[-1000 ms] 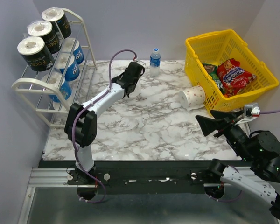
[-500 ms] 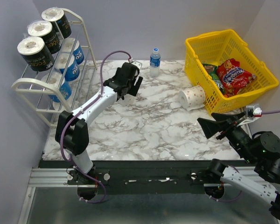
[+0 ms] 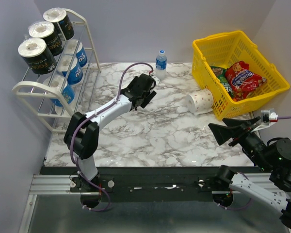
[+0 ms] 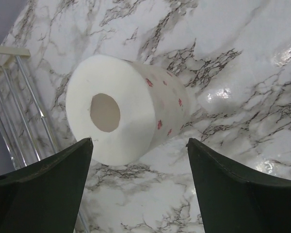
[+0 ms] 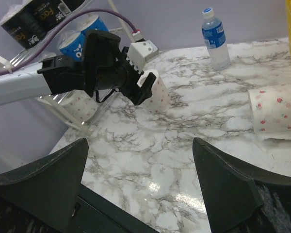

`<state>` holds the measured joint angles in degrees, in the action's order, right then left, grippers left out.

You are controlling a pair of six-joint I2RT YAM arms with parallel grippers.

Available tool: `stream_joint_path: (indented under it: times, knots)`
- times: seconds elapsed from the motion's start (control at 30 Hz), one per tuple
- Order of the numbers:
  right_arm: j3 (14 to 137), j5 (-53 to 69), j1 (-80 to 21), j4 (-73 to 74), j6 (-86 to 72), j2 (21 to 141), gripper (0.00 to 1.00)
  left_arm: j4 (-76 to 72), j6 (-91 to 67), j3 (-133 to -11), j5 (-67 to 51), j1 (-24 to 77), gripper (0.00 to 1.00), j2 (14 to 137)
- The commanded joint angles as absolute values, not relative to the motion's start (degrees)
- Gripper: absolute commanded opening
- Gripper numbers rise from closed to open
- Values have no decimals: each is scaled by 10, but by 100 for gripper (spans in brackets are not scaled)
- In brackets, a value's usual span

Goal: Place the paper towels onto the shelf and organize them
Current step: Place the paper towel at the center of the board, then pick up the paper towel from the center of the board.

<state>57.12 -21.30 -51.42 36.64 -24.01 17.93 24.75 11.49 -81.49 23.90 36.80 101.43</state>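
Observation:
A white paper towel roll with reddish dots [image 4: 128, 109] lies on its side on the marble, just beyond the open fingers of my left gripper [image 4: 139, 141]. From the right wrist the same roll [image 5: 159, 94] shows half hidden behind the left gripper [image 3: 144, 93]. A second dotted roll [image 3: 200, 101] lies by the basket. The white shelf [image 3: 25, 85] stands at the far left, with black rolls [image 3: 36, 54] on its top tier and blue rolls [image 3: 72, 70] below. My right gripper [image 3: 223, 133] hovers open and empty at the near right.
A yellow basket [image 3: 240, 36] holding snack packets stands at the back right. A small water bottle [image 3: 160, 64] stands upright at the table's back edge, close behind the left gripper. Purple walls close off the back and both sides.
My left gripper has opened and let the dotted roll go onto the marble, then shifted a little to the right. The right arm has drifted slightly right.

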Motion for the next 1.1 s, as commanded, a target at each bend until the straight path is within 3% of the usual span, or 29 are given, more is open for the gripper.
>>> stream_joint_path:
  times: [0.0,0.6,0.77,0.9,1.07]
  knots:
    - [587,-204,-513,384,-243,182,96,224,148,-844,277,365,86,1046]
    - [574,-225,-513,377,-238,171,96,198,137,-841,231,334,69,1100]
    - [570,-230,-513,370,-235,171,96,188,141,-838,270,336,41,1091]
    - [569,-230,-513,366,-233,175,97,162,205,-851,367,323,36,1090]
    - [560,-230,-514,359,-232,188,97,125,261,-880,371,233,34,1086]
